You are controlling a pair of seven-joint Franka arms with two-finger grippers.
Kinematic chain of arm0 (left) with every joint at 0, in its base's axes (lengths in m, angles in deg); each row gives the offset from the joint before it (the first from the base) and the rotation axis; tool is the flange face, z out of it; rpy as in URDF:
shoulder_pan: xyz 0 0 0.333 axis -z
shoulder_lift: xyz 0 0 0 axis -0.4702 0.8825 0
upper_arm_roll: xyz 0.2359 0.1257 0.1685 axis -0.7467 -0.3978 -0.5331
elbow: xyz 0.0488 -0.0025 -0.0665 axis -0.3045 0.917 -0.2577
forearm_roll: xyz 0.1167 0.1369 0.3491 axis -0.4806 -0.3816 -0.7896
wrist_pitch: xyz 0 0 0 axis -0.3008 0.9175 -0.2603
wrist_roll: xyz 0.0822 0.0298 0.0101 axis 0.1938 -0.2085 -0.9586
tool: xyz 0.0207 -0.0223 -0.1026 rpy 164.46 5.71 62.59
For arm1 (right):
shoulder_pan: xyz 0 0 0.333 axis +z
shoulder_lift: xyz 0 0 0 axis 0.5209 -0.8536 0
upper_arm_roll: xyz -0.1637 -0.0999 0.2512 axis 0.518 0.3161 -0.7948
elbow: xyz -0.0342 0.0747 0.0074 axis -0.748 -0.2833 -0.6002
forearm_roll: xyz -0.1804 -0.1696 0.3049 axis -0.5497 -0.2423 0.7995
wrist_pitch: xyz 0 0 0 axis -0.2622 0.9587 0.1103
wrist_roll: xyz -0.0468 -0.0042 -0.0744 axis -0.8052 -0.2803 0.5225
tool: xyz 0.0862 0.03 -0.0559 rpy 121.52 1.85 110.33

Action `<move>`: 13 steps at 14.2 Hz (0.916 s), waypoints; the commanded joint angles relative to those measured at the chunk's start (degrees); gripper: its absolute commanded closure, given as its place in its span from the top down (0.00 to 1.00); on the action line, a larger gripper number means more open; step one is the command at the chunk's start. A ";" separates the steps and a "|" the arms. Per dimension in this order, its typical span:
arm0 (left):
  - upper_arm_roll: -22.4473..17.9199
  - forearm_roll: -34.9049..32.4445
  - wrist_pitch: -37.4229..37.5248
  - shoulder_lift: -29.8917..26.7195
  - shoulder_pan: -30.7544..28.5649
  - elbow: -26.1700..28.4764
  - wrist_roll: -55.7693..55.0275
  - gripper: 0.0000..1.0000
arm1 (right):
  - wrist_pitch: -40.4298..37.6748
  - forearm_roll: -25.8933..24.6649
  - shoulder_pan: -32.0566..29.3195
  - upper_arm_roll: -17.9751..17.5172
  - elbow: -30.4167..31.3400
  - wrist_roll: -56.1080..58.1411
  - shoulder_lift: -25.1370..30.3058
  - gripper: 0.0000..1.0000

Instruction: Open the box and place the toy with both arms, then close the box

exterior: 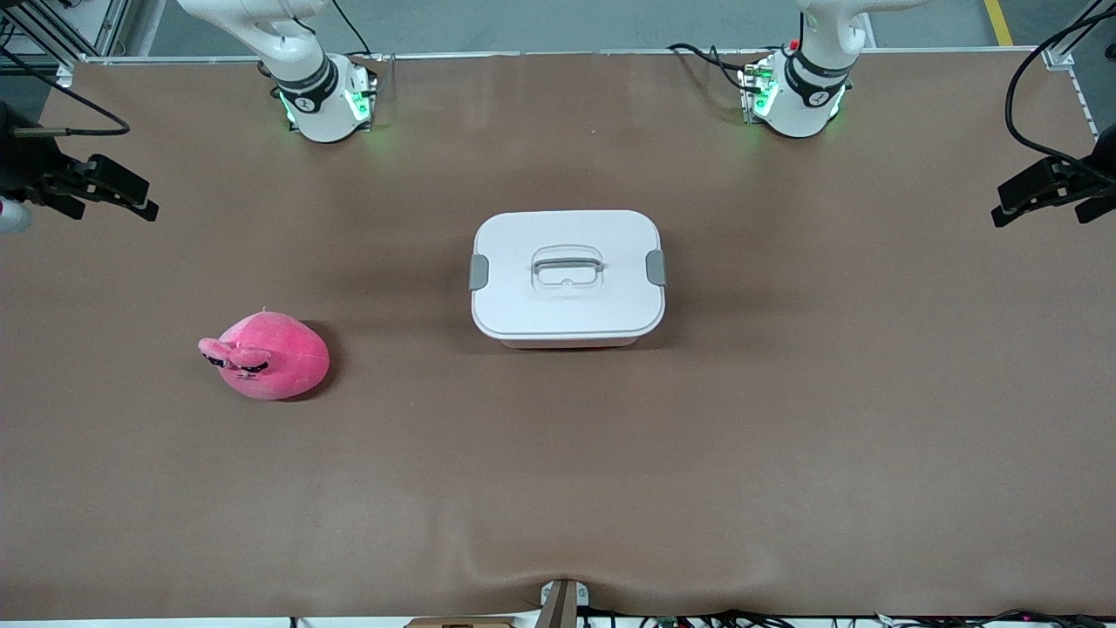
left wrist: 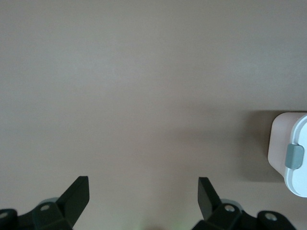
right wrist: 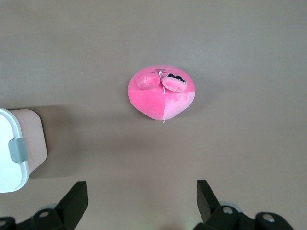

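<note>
A: Front view. The box (exterior: 568,277) sits mid-table, white lid (exterior: 567,272) on, both grey clips (exterior: 479,272) down, long axis running from one arm's end of the table to the other. The toy (exterior: 266,356) lies toward the right arm's end from the box and a bit nearer the front camera, well apart from it.

B: Grippers?

A: The right gripper (exterior: 131,194) hangs over the table edge at the right arm's end; the left gripper (exterior: 1020,202) mirrors it at the other end. Both well apart from the box.

B: Left wrist view?

A: Fingers (left wrist: 76,195) spread wide, nothing between them. Bare table (left wrist: 144,96) below, with one clip end of the box (left wrist: 290,153) at the edge of view.

B: Right wrist view?

A: Fingers (right wrist: 74,201) also spread, empty. The toy (right wrist: 162,92) is ahead of the gripper, and the box's other clip end (right wrist: 19,149) shows off to one side.

B: So?

A: Each arm faces one clip, so I'd unlatch with both. The right arm is nearer the toy and should take that pick.
</note>
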 commanded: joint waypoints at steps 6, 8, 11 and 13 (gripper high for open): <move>0.23 0.40 -0.70 3.37 -1.11 -1.63 0.57 1.00 | 4.33 -0.61 -0.83 -0.39 3.36 4.01 -0.99 1.00; 0.32 0.40 -0.70 3.63 -0.50 -1.72 0.48 1.00 | 6.62 -0.61 -0.40 -0.39 5.12 4.80 -0.99 1.00; 0.76 0.58 -1.31 4.08 -0.06 -1.90 0.13 1.00 | 7.51 -0.69 -0.31 -0.39 5.65 8.04 -1.95 1.00; 1.02 0.75 -1.67 4.08 0.20 -1.90 -1.88 1.00 | 8.04 -0.61 -0.75 -0.39 5.91 12.43 -3.18 1.00</move>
